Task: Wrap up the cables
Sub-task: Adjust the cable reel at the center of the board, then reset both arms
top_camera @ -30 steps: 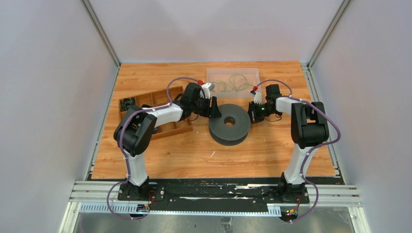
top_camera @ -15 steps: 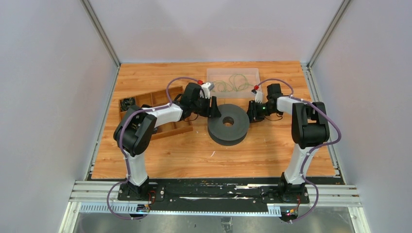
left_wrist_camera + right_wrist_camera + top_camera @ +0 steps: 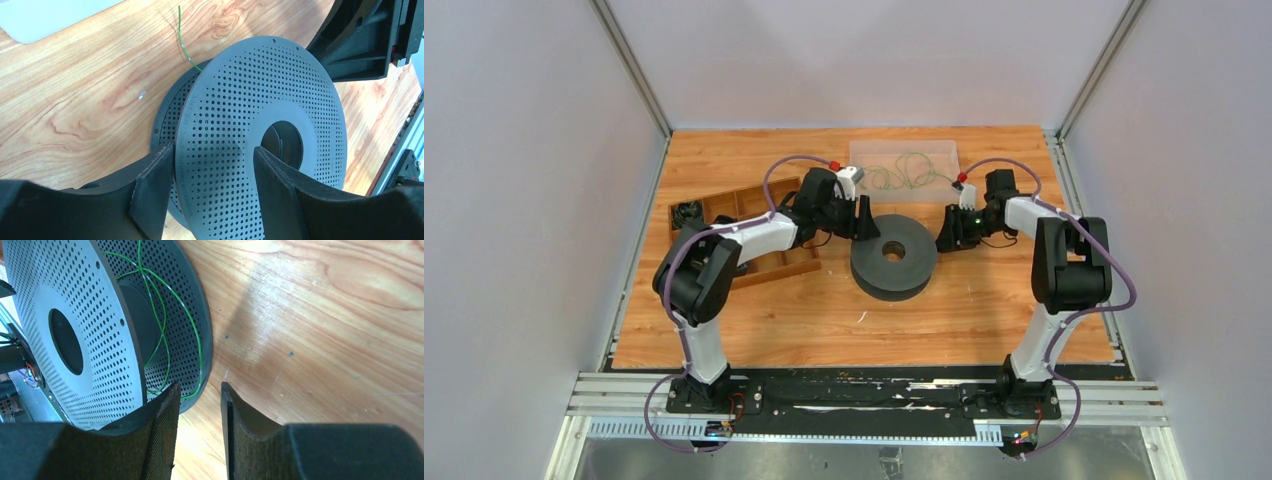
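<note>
A dark grey perforated spool lies flat mid-table. Thin green cable loops loosely round its hub between the two flanges. One end trails out over the wood. More green cables lie in a clear tray behind the spool. My left gripper is at the spool's left rim. Its jaws are open, one finger beside the upper flange's rim and the other over its face. My right gripper is just right of the spool, open, with only bare wood between its fingers.
A wooden divider box stands at the left, with a small black bundle in its far compartment. Grey walls close in both sides and the back. Both arms' purple cords arc above the wrists.
My right gripper has opened from shut and drawn back slightly right, off the spool's edge. The left gripper has stayed at the spool's left rim.
</note>
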Controlling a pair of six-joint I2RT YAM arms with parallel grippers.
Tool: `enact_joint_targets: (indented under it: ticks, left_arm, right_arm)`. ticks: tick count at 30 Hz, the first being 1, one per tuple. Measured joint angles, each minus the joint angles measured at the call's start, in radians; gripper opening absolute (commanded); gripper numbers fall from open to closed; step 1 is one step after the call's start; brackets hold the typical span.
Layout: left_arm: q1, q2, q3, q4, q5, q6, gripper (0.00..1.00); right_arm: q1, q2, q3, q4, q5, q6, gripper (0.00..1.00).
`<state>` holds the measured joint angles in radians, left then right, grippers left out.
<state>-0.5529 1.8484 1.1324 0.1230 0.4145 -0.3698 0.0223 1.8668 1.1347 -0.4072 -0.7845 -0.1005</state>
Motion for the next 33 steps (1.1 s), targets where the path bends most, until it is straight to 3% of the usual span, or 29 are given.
enact_joint_targets:
  ticks: [9,15,18,26,33]
  left_arm:
    - [0.0,-0.065,0.0,-0.016,-0.013,0.036,0.76]
    - [0.029,-0.171,0.0,-0.016,-0.034,0.084,0.87]
    - [0.072,-0.233,0.0,-0.029,-0.069,0.126,1.0]
    - [0.157,-0.496,0.0,-0.117,-0.287,0.34,0.98]
    - [0.244,-0.681,0.011,-0.233,-0.393,0.443,0.98]
  right_arm:
    - [-0.047,-0.084,0.0,-0.04,0.035,-0.032,0.39]
    - [-0.056,-0.252,0.026,-0.062,0.139,-0.059,0.59]
    - [-0.056,-0.328,0.059,-0.073,0.217,-0.078,0.69]
    - [-0.056,-0.551,0.084,-0.077,0.432,-0.13,0.74]
    - [-0.056,-0.748,0.011,-0.009,0.482,-0.149,0.76]
